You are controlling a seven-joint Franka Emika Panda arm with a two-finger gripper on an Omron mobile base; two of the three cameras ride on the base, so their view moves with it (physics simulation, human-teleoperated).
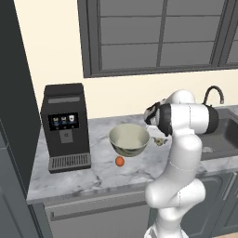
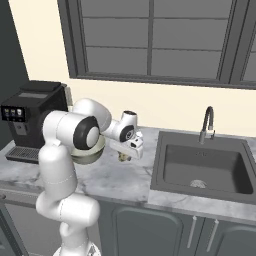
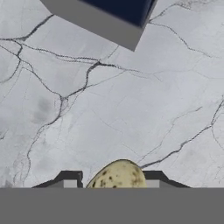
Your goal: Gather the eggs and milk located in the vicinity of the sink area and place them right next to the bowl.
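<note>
bare desk (image 3: 131,109) below jaws: open | bowl (image 1: 129,139) close left, perhaps touching arm | sink (image 2: 205,167) well right

The arm's hand (image 3: 117,186) points down, fingers closed on the speckled egg (image 3: 117,176).

My arm (image 1: 183,153) is glossy white, built of thick rounded segments that bulge at each joint, with dark charcoal bands and caps where the links meet. My gripper (image 3: 112,180) ends in two small, dark, blocky finger tips (image 3: 69,177).
</note>
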